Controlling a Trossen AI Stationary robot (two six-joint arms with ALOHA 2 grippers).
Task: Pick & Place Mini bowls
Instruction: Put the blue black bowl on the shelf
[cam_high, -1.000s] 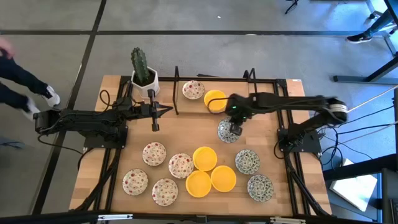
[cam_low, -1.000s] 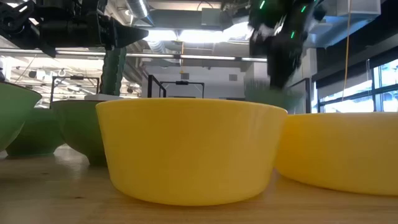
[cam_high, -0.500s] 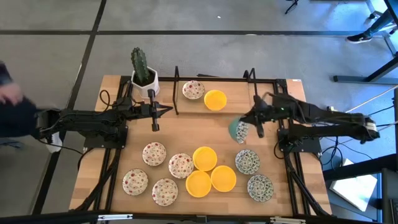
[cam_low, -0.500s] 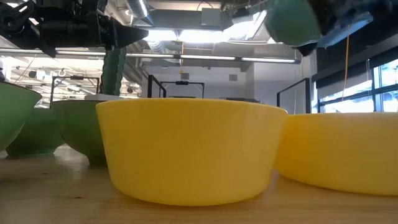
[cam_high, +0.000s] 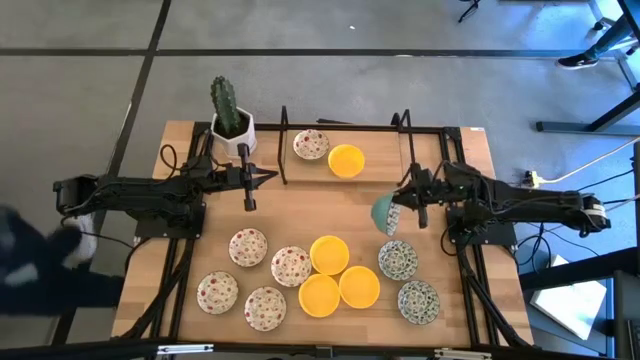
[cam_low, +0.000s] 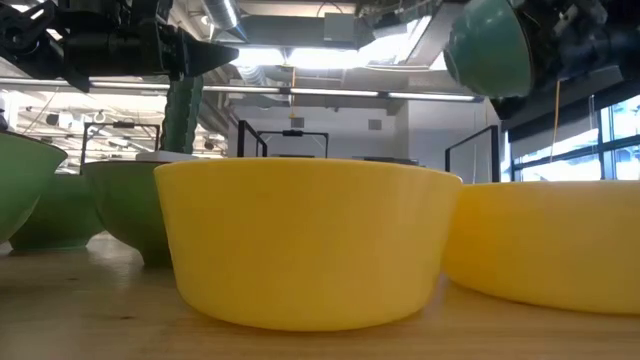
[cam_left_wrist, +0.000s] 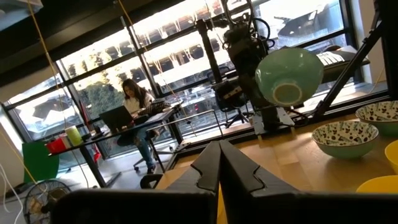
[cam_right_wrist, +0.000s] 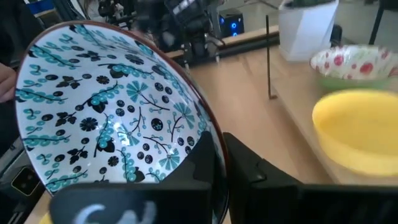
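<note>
My right gripper (cam_high: 402, 210) is shut on a green-blue patterned mini bowl (cam_high: 384, 212), held in the air at the table's right-centre; the low view shows its green outside (cam_low: 490, 50). Two more patterned bowls (cam_high: 398, 259) (cam_high: 418, 300) rest on their bases, as do three yellow bowls (cam_high: 329, 254) at centre and several red-speckled bowls (cam_high: 248, 246) near left. One red-speckled bowl (cam_high: 311, 144) and one yellow bowl (cam_high: 346, 160) sit at the far side. My left gripper (cam_high: 272, 176) hovers shut at the far left, holding nothing. My right gripper pinches the patterned bowl's rim (cam_right_wrist: 216, 146), one finger (cam_right_wrist: 200, 158) inside the bowl and one (cam_right_wrist: 244, 163) outside. The fingers come about level from the table's right side. The bowl stands on edge, its bottom (cam_left_wrist: 287, 93) toward the left arm, lifted clear of the table.
A white square pot with a cactus (cam_high: 231, 125) stands at the far left. Black upright frames (cam_high: 284, 145) (cam_high: 405, 130) rise near the far edge. A person (cam_high: 40, 270) shows blurred beside the table's left. Bare wood lies between the two arms (cam_high: 320, 205).
My right gripper has drawn back toward the table's right edge, tipping from pointing down to about level. The patterned bowl has risen higher with it and turned from face-up onto its edge. The person at the left has moved toward the near side.
</note>
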